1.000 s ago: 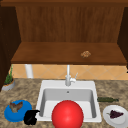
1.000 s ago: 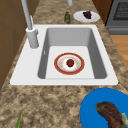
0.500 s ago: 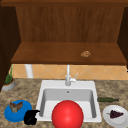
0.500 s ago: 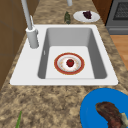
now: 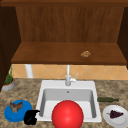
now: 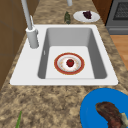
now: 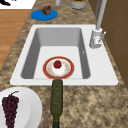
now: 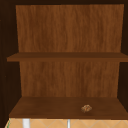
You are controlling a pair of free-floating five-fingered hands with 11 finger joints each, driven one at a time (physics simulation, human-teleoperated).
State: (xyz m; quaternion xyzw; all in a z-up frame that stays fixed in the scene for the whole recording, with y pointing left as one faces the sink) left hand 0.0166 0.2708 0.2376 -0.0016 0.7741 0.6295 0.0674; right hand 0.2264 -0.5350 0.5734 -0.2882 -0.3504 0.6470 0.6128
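While the sink (image 5: 67,86) stands between them, my left hand (image 5: 30,117) hangs low at the counter's front edge in the front view, just beside the blue plate (image 5: 17,111) and close to the basin's left rim. Its fingers look curled in on themselves and I see nothing held in them, though the dark shape makes the exact pose hard to read. On that blue plate lies a brown piece of meat (image 5: 15,106), which the left side view shows large in the near corner. A big red sphere (image 5: 67,115) covers the front of the basin in the front view. Inside the basin, the side views show a red-rimmed plate (image 6: 69,63) lying flat on the sink floor with a small red fruit (image 6: 70,62) at its middle. Right of the sink, a dark green bottle (image 7: 56,100) lies on its side on the counter, and near it a white plate (image 7: 27,107) carries a bunch of dark grapes (image 7: 10,106). Behind the basin rises the faucet (image 5: 68,77); a small brown object (image 8: 86,108) sits on the lowest cabinet shelf
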